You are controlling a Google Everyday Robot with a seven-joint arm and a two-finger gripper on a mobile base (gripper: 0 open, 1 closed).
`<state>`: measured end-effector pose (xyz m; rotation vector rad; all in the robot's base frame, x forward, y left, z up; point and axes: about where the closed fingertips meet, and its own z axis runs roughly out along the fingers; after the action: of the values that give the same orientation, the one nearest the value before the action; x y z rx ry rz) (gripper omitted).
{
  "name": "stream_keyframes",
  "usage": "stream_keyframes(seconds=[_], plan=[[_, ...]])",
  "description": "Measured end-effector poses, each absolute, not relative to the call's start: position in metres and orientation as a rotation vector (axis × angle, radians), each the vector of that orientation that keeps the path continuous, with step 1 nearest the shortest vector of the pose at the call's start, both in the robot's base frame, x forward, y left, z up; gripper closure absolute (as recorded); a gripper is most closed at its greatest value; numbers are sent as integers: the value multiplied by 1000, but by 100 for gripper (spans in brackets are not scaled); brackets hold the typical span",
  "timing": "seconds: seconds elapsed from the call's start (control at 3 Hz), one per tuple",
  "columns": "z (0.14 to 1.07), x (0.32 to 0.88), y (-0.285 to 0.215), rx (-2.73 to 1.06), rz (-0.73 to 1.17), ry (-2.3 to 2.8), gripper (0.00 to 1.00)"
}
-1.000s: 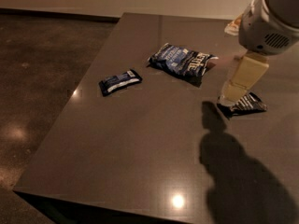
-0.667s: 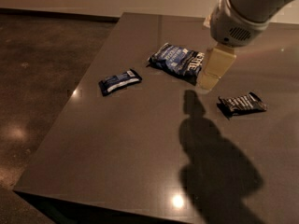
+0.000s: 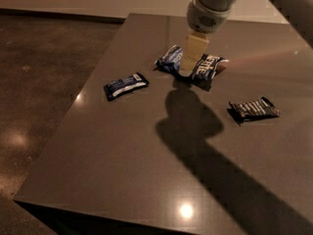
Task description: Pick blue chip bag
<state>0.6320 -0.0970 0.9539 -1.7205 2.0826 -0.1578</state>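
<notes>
The blue chip bag (image 3: 171, 58) lies on the dark table (image 3: 122, 151) near its far middle, a crinkled dark blue foil bag with white letters. My gripper (image 3: 188, 72) hangs from the white arm at the top of the view and points down over the middle of the bag, covering part of it. Its cream-coloured fingers (image 3: 192, 53) hang well above the bag's top surface.
A small flat blue-and-white packet (image 3: 125, 85) lies to the left of the bag. A small black bar wrapper (image 3: 254, 108) lies at the right. The arm's shadow falls across the table's front right. The table's left edge drops to a dark floor (image 3: 34, 82).
The arm has swung left from above the black wrapper to above the blue chip bag. The objects on the table have not moved.
</notes>
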Motion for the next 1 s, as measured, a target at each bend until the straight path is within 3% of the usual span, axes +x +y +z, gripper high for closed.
stream_keyframes(seconds=[1.0], plan=[[888, 713, -102, -1771, -149, 2235, 0]])
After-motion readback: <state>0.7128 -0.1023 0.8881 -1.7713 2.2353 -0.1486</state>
